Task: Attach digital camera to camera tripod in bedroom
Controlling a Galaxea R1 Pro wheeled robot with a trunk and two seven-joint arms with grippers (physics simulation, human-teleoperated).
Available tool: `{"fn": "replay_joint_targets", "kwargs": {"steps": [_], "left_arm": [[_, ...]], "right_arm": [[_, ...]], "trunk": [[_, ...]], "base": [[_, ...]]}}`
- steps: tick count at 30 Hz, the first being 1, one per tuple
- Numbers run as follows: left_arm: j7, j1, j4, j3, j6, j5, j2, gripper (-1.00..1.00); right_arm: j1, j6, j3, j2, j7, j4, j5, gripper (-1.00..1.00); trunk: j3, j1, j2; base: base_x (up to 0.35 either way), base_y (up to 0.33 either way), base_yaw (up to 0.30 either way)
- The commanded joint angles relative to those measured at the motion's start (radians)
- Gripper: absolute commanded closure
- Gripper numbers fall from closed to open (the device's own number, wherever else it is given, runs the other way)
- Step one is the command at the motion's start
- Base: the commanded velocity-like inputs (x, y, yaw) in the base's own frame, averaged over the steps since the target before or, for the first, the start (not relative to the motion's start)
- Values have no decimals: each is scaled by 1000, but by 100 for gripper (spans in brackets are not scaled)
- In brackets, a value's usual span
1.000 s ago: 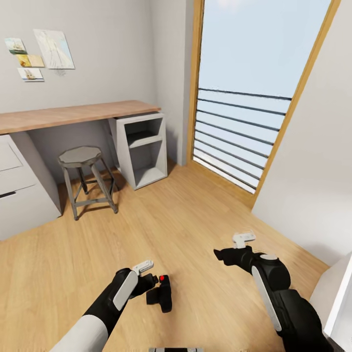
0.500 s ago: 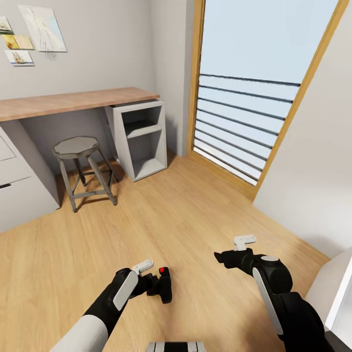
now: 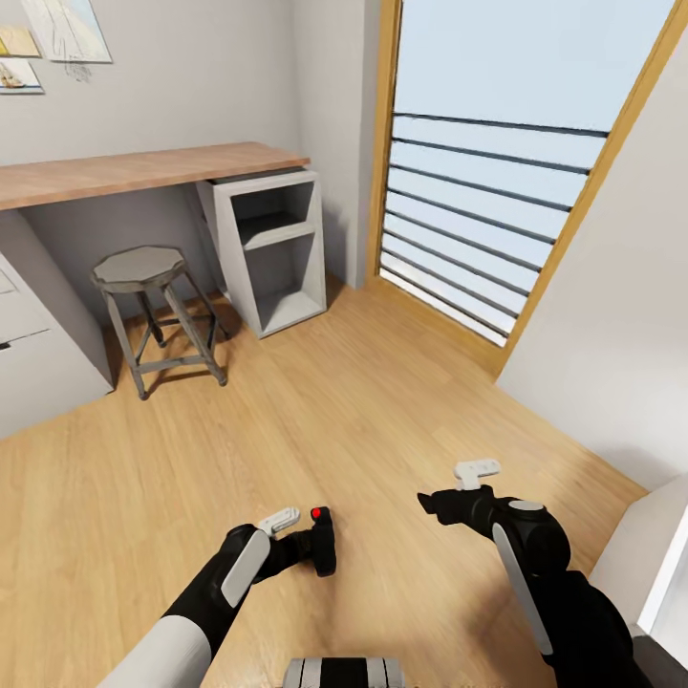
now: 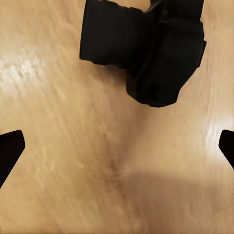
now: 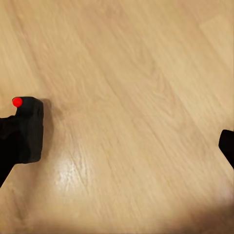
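The digital camera (image 3: 323, 543) is a small black body with a red button on top, low over the light wood floor (image 3: 363, 411) at the tip of my left gripper (image 3: 304, 550). In the left wrist view the camera (image 4: 151, 48) lies ahead of my left gripper (image 4: 117, 146). Its fingertips (image 4: 9, 148) stand wide apart, open, with only floor between them. My right gripper (image 3: 428, 502) hangs open to the right, nothing in it. From the right wrist the camera (image 5: 29, 130) appears off to one side of the right gripper (image 5: 117, 151). The camera tripod is out of view.
A metal stool (image 3: 143, 272) stands under a long wooden desk (image 3: 143, 167), beside a grey open shelf unit (image 3: 272, 248). White drawers (image 3: 29, 334) are at the left. A tall window with rails (image 3: 497, 191) is ahead, a wall (image 3: 612, 334) and white furniture (image 3: 659, 564) to the right.
The whole head view has shifted, the desk and stool sliding up and left. The digital camera now sits closer to my left gripper's tip. Both arms hold their pose.
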Motion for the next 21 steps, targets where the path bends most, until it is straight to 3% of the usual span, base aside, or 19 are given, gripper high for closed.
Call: {"fn": "replay_joint_targets", "kwargs": {"steps": [1,16,21], "left_arm": [[10,0,-2,-3,1,10,0,-100],[11,3,-3,-3,1,10,-1,-100],[12,3,-3,-4,-3,8,-1,-100]], "right_arm": [[-1,5,1,-1,1,-1,0,-100],[-1,2,-2,-4,3,-1,0,-100],[-1,2,-2,-4,3,-1,0,-100]], "trunk": [[-1,0,0],[-1,0,0],[-20,2,-2]], "base": [[0,0,0],[0,0,0],[0,0,0]]}}
